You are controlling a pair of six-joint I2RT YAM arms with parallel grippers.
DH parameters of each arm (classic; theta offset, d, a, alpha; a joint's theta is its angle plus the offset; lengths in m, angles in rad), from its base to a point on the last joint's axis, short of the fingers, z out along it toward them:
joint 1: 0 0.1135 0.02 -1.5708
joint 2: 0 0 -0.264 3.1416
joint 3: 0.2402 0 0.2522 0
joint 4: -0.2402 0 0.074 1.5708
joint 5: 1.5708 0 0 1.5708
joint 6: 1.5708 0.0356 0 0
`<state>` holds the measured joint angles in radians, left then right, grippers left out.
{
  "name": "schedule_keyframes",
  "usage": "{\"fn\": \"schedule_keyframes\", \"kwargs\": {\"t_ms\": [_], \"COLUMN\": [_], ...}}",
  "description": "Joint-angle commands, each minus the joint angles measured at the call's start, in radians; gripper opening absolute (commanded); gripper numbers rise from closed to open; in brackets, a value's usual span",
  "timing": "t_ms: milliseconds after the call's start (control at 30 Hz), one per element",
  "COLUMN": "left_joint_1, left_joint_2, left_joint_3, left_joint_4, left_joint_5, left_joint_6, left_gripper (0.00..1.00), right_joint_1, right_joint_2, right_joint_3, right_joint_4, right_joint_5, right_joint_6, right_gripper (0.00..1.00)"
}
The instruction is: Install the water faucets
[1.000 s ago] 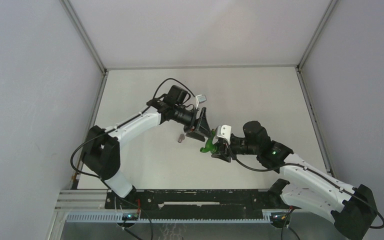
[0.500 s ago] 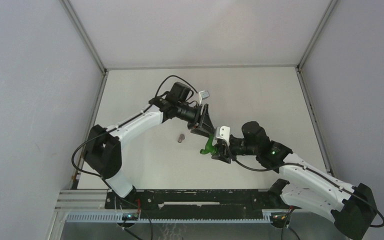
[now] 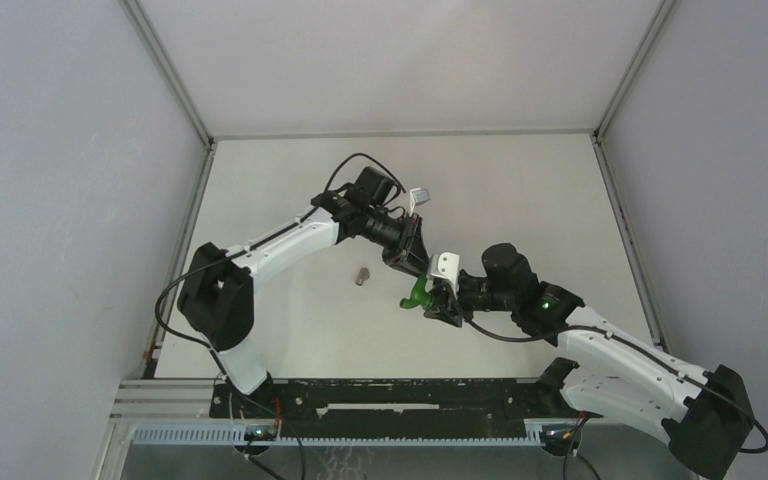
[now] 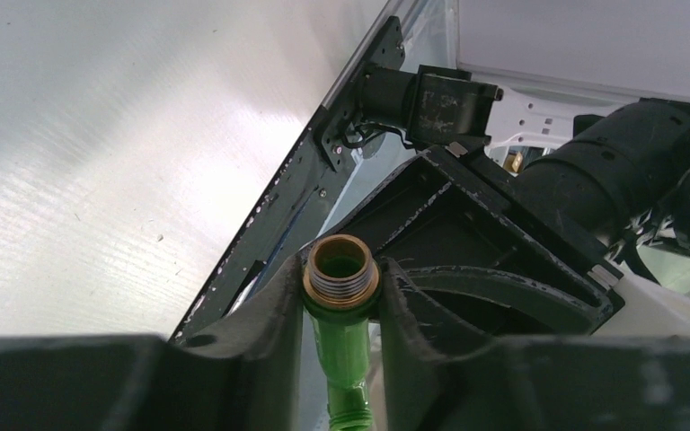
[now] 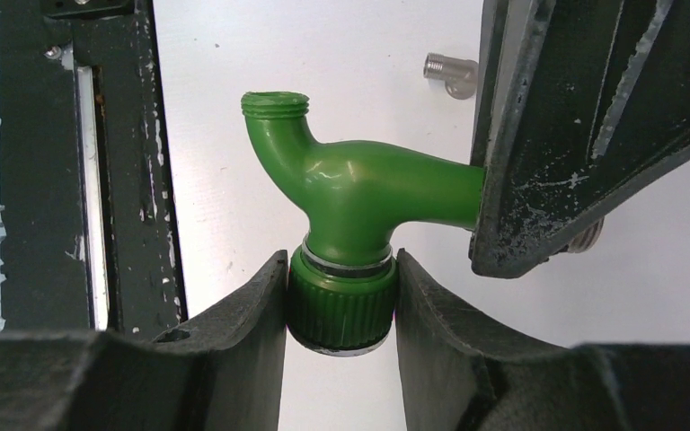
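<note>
Green tap point(image 5: 359, 189) held aloft over the table point(image 3: 290, 335), between both arms; right gripper point(image 5: 341, 301) pinches its knob; left gripper point(image 4: 341, 301) pinches its threaded neck; elbow fitting point(image 3: 361, 275) lies loose on the table, apart; judged early: tap grasped, fitting unjoined, installation remains.

Bright, even, diffuse light fills the overhead view — shadows on the table point(image 3: 520, 190) are faint. In the left wrist view a broad glare washes the table, and the near fingers point(image 4: 252, 323) look dark and soft. The right wrist view is sharp — highlights gleam on the tap point(image 5: 368, 189)
</note>
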<state>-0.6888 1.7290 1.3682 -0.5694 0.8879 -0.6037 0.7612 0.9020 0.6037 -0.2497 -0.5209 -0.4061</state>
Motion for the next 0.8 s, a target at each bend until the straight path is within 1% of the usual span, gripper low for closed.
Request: {"fn": "schedule_keyframes", "kwargs": {"t_ms": [0, 33, 67, 100, 133, 167, 233, 267, 333, 367, 400, 467, 533, 633, 733, 767], "left_joint_1": [-0.004, -0.002, 0.001, 0.007, 0.016, 0.027, 0.051, 0.06, 0.074, 0.078, 0.081, 0.083, 0.085, 0.087, 0.086, 0.086], "left_joint_2": [-0.005, -0.012, -0.023, -0.034, -0.049, -0.066, -0.108, -0.128, -0.165, -0.179, -0.191, -0.204, -0.206, -0.19, -0.182, -0.182], "left_joint_3": [0.068, 0.068, 0.067, 0.062, 0.049, 0.031, -0.012, -0.033, -0.067, -0.078, -0.087, -0.091, -0.08, -0.033, -0.017, -0.017], "left_joint_4": [0.005, 0.0, -0.001, 0.001, 0.007, 0.02, 0.048, 0.059, 0.069, 0.069, 0.06, 0.017, -0.039, -0.141, -0.164, -0.161], "left_joint_5": [-0.043, -0.064, -0.091, -0.117, -0.149, -0.181, -0.248, -0.296, -0.346, -0.367, -0.39, -0.438, -0.475, -0.524, -0.522, -0.519], "left_joint_6": [0.001, -0.011, -0.029, -0.055, -0.088, -0.127, -0.22, -0.288, -0.374, -0.416, -0.454, -0.522, -0.562, -0.582, -0.591, -0.593], "left_gripper": [0.0, 0.0, 0.0, 0.0, 0.0, 0.0, 0.0, 0.0, 0.0, 0.0, 0.0, 0.0, 0.0, 0.0, 0.0, 0.0], "right_joint_1": [0.013, 0.014, 0.018, 0.021, 0.026, 0.031, 0.05, 0.068, 0.121, 0.154, 0.191, 0.256, 0.318, 0.37, 0.414, 0.428], "right_joint_2": [-0.018, -0.022, -0.03, -0.042, -0.058, -0.074, -0.112, -0.136, -0.168, -0.175, -0.175, -0.157, -0.128, -0.045, 0.088, 0.137], "right_joint_3": [0.046, 0.047, 0.047, 0.047, 0.047, 0.045, 0.029, 0.016, -0.031, -0.057, -0.079, -0.118, -0.163, -0.209, -0.215, -0.217], "right_joint_4": [0.03, 0.034, 0.036, 0.037, 0.039, 0.05, 0.084, 0.113, 0.205, 0.254, 0.314, 0.417, 0.55, 0.77, 0.949, 1.014], "right_joint_5": [0.024, 0.047, 0.068, 0.093, 0.119, 0.149, 0.226, 0.281, 0.4, 0.463, 0.529, 0.65, 0.761, 0.846, 0.931, 0.961], "right_joint_6": [0.02, 0.033, 0.046, 0.05, 0.052, 0.05, 0.038, 0.03, -0.001, -0.023, -0.047, -0.091, -0.125, -0.148, -0.2, -0.242], "right_gripper": [0.02, 0.17, 0.38, 0.63, 0.78, 0.84, 0.9, 0.91, 0.92, 0.95, 0.98, 1.0, 1.0, 1.0, 1.0, 1.0]}}
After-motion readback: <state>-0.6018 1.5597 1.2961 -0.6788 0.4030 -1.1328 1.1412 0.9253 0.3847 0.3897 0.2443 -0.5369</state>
